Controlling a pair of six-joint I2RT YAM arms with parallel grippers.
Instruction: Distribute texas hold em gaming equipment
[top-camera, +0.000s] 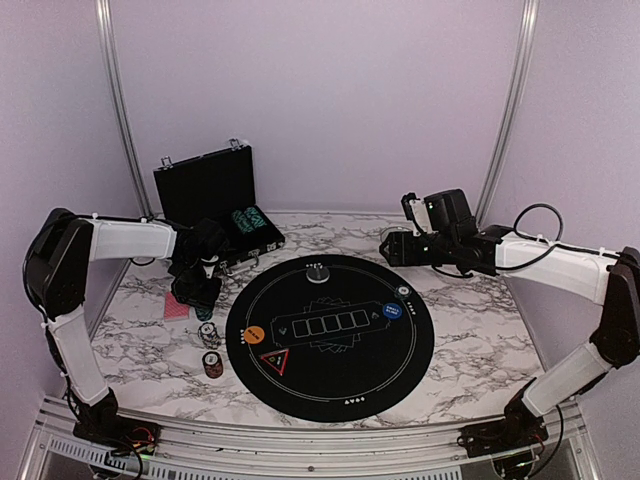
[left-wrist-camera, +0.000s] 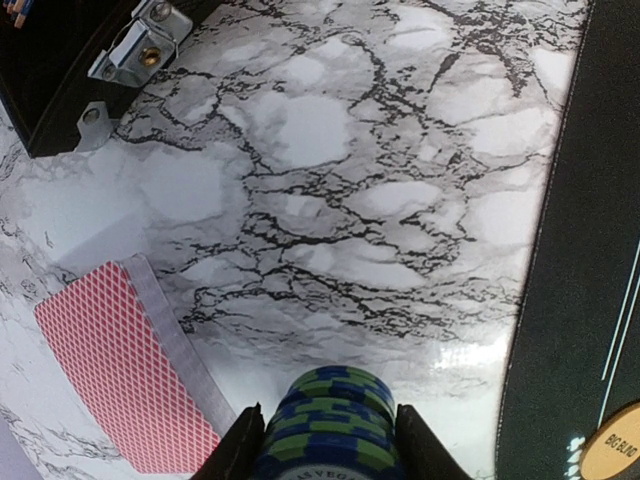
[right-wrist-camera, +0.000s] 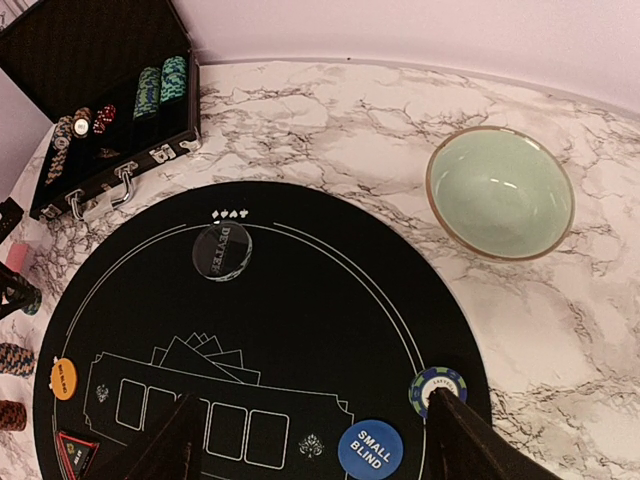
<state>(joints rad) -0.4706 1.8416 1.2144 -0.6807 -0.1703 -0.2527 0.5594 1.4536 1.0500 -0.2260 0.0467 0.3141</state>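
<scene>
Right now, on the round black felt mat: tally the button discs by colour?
Orange round button disc: 1
Blue round button disc: 1
Grey see-through round dealer disc: 1
Total: 3

Counter (left-wrist-camera: 330, 200): white marble, black veins. Card (left-wrist-camera: 110, 370), lower left: pinkish-red lattice. Chip stack (left-wrist-camera: 330, 415), bottom centre: blue-green stripes. Bowl (right-wrist-camera: 500, 195), upper right: pale green.
</scene>
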